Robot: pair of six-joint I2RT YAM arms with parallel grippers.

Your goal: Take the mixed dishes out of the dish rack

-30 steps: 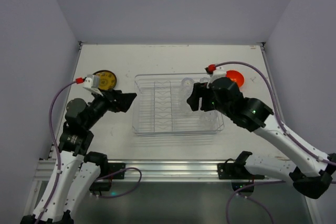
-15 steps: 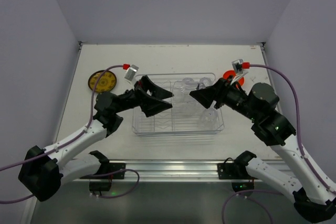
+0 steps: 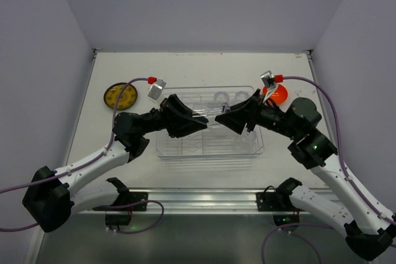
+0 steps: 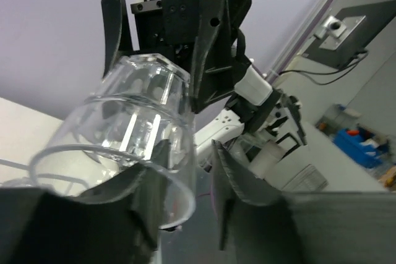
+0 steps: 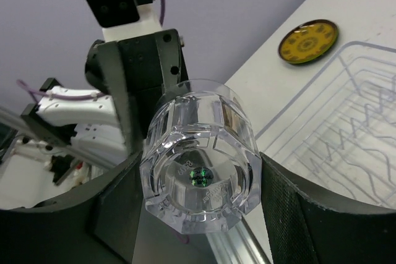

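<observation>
Both arms have closed in since half a second ago: the left gripper [image 3: 203, 122] and right gripper [image 3: 220, 119], then apart, now meet tip to tip above the middle of the dish rack [image 3: 207, 156].

Between them is one clear glass cup [image 4: 133, 122], lifted off the rack. It has a faceted thick base, smooth see-through walls and a round rim. Its base points at the right wrist camera and its mouth at the left one.

Right jaws are closed onto the cup's sides near the base, with black fingers [image 5: 117, 202] on both flanks. Left jaws are narrowly parted at the rim; can't tell if they grip.

The rack is clear ribbed plastic, with at least two more cups [image 3: 221, 97] at its far side. A yellow plate with a dark rim [image 3: 120, 96] lies flat on the white table [image 3: 185, 69] left of the rack. A glossy orange bowl [image 3: 278, 94] sits to the right, partly hidden by the arm.
</observation>
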